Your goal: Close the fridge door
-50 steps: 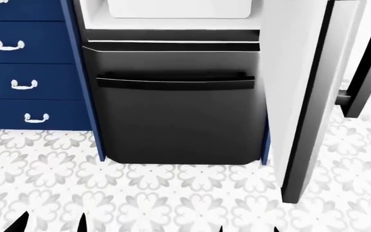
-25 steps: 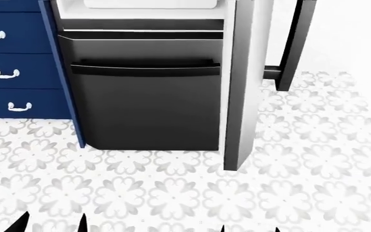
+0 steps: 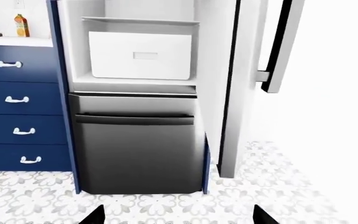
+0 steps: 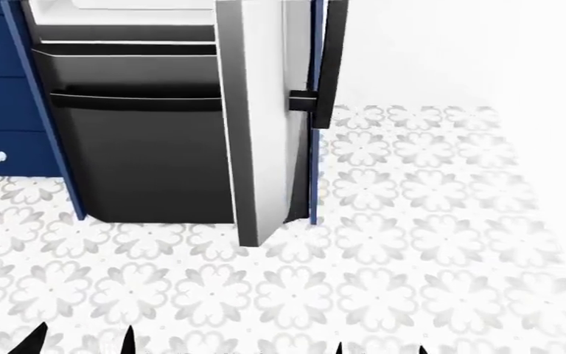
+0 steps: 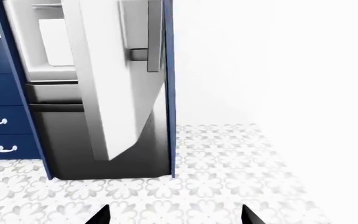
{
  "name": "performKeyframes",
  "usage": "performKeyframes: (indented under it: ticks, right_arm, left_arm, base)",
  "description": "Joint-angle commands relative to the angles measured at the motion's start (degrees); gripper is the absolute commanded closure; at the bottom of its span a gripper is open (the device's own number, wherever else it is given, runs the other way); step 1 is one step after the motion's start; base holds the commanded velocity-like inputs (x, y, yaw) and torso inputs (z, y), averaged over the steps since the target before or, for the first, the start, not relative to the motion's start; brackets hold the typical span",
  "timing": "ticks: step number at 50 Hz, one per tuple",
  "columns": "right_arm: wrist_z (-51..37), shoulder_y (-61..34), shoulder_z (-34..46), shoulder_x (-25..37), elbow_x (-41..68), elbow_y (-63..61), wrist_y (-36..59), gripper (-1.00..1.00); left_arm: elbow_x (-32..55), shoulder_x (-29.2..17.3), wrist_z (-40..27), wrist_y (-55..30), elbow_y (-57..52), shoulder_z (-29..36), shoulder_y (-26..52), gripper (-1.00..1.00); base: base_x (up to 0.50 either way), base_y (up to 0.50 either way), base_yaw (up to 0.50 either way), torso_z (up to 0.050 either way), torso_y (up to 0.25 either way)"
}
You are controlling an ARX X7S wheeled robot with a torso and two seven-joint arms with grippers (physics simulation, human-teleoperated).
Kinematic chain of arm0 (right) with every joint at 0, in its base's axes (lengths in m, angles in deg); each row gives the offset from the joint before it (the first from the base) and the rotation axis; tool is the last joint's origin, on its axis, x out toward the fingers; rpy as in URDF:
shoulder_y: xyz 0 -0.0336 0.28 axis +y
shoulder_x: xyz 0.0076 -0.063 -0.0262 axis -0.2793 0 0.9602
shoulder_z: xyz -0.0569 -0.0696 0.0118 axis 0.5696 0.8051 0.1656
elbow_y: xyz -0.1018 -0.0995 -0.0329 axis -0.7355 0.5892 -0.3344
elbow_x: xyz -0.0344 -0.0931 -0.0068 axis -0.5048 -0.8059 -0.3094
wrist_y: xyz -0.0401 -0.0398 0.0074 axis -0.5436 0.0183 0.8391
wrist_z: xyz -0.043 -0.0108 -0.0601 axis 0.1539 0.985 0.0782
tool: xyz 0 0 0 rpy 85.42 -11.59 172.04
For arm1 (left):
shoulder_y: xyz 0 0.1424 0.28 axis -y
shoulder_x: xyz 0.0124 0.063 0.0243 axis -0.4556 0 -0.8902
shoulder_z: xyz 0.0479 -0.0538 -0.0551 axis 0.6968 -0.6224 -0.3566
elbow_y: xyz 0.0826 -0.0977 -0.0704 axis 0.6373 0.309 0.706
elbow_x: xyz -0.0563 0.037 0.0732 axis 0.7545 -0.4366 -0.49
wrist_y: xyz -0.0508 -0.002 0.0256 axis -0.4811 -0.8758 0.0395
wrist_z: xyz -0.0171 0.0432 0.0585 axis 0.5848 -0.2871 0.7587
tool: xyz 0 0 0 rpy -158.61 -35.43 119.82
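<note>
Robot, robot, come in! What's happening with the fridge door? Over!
Both grippers low, apart from everything, holding nothing. Fridge door open, sticking out over the floor. Nothing seen blocking its swing.

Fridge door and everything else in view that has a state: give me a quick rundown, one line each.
fridge door: open, swung out from the cabinet, not latched.
lower freezer drawer: shut.
white fridge bin: seated on its shelf, pushed in.
blue cabinet drawers: all shut.
left gripper: open, holding nothing.
right gripper: open, holding nothing.
</note>
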Motion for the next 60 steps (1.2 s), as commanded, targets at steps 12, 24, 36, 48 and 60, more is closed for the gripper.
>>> performKeyframes:
  ticks: [12, 24, 36, 48, 60]
  right_arm:
    - [-0.50, -0.63, 0.76, 0.61, 0.67, 1.10, -0.19, -1.00]
    - [-1.01, -0.34, 1.08, 0.92, 1.12, 0.30, -0.07, -1.00]
    - [-1.36, -0.39, 1.38, 1.36, 1.48, -0.08, 0.13, -1.00]
    - [-1.68, -0.34, 1.78, 1.60, 1.66, 0.06, -0.19, -1.00]
    - [-1.83, -0.64, 2.14, 1.79, 1.80, 0.77, -0.85, -1.00]
  left_arm:
    - [0.50, -0.43, -0.58, 0.12, 0.75, 1.05, 0.52, -1.00]
    - [0.73, -0.90, -0.93, 0.52, 0.49, 1.36, 0.26, -1.00]
    - [0.93, -1.11, -1.38, 0.75, 0.39, 1.72, 0.31, -1.00]
    - [1.23, -1.47, -1.66, 1.10, 0.14, 2.01, 0.24, -1.00]
    - [1.20, -1.78, -2.00, 1.38, 0.02, 2.46, 0.41, -1.00]
  base:
    - [-0.07, -0.50, 0.00, 0.000, 0.000]
    - [-0.07, -0.50, 0.00, 0.000, 0.000]
    - [-0.07, -0.50, 0.00, 0.000, 0.000]
    - [-0.07, -0.50, 0.00, 0.000, 0.000]
    - [-0.07, -0.50, 0.00, 0.000, 0.000]
